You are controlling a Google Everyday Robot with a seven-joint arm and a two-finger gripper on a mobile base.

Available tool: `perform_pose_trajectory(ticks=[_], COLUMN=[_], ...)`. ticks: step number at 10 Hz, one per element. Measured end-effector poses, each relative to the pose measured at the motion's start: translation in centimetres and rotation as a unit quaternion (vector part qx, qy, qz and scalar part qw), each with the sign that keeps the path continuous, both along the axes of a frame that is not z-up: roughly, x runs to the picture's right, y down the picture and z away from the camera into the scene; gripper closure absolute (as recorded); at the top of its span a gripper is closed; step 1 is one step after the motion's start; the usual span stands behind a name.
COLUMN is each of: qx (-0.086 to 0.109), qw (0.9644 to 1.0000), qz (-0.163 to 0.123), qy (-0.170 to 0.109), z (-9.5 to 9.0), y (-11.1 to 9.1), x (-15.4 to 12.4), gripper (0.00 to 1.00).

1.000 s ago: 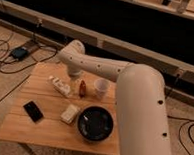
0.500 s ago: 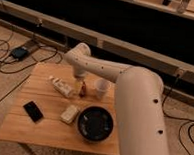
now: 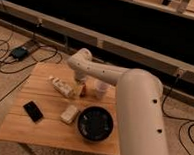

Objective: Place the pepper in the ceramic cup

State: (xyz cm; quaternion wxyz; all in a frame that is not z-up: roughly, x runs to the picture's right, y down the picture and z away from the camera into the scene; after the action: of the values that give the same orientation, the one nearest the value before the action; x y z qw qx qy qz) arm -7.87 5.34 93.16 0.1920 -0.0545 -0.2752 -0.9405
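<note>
Toward the desk's point(image 3: 42, 123) twelve o'clock, my tool point(image 3: 80, 82) (grip: cannot tell) is at the pepper point(image 3: 82, 91); I'd clamp mid-body, with the ceramic cup point(image 3: 100, 88) just at three o'clock.

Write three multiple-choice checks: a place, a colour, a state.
1. The robot's hand is: A beside the small whitish ceramic cup, low over the light wooden table; B raised far above it; C out of view.
2. The large round bowl is: A white; B black; C red.
3. The small dark red-brown pepper is: A inside the cup; B on the table, outside the cup; C in the bowl.
Key: A, arm ends just left of the cup; B, dark throughout; B, it shows beside the cup.
</note>
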Motion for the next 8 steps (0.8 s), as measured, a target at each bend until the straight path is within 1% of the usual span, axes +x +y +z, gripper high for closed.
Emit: perform_pose_trajectory(ticks=[4, 6, 7, 8], qx=[-0.009, -0.012, -0.013, -0.015], qw=[1.0000, 0.9999, 0.9999, 0.9999], qz=[0.001, -0.001, -0.002, -0.002], qy=[0.003, 0.006, 0.006, 0.005], z=[0.9, 1.3, 1.5, 1.6], y=[1.7, 2.2, 2.4, 2.6], x=[-0.5, -0.4, -0.4, -0.5], gripper=[0.20, 0.20, 0.21, 0.27])
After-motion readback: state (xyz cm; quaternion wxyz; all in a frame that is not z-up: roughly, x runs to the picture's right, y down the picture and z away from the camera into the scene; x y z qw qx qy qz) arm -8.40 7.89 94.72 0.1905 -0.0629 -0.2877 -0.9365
